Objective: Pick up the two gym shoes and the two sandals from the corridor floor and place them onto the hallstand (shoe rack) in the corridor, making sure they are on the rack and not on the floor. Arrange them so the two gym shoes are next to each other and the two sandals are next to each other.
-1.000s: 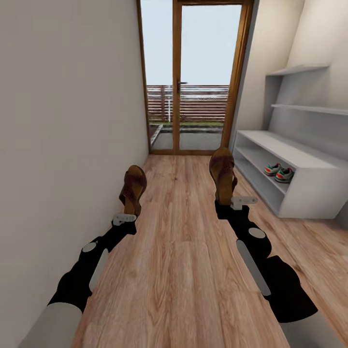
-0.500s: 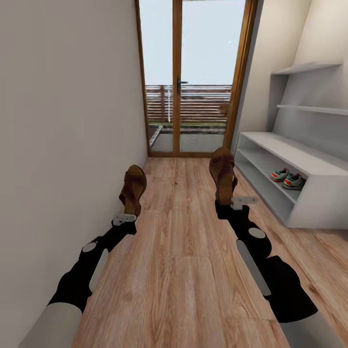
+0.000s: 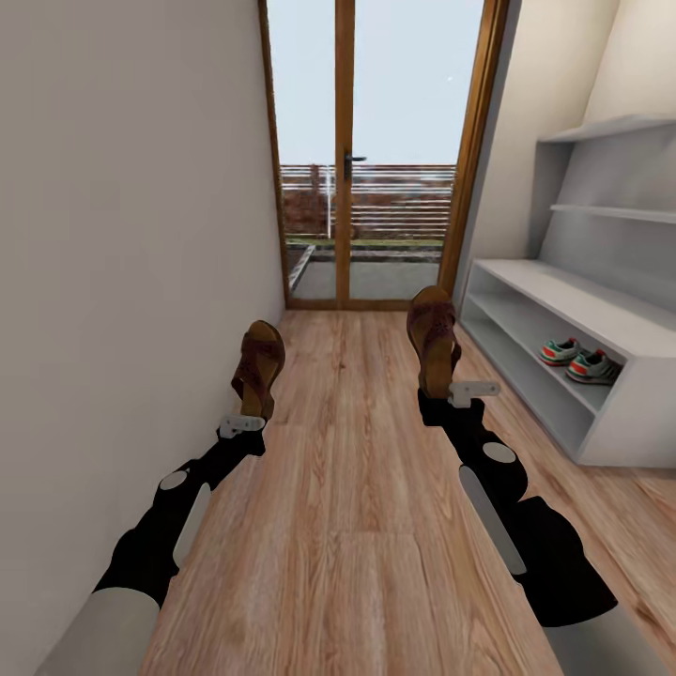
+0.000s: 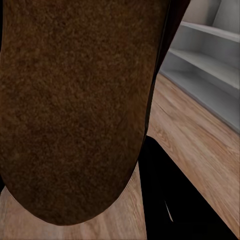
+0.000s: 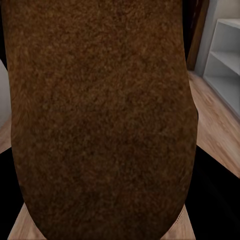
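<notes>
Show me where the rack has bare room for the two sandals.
The hallstand's shelf with the gym shoes is bare from them to the door-side end. The bench top above is bare throughout. Only the shelf's near end, where the gym shoes sit, is crowded.

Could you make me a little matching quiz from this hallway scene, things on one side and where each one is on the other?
Things:
1. gym shoes
2. left sandal
3. right sandal
4. glass door

Places:
A. held upright in the right gripper
B. at the far end of the corridor
C. side by side on a low shelf of the hallstand
D. held upright in the left gripper

Pairs: 1-C, 2-D, 3-A, 4-B
</notes>
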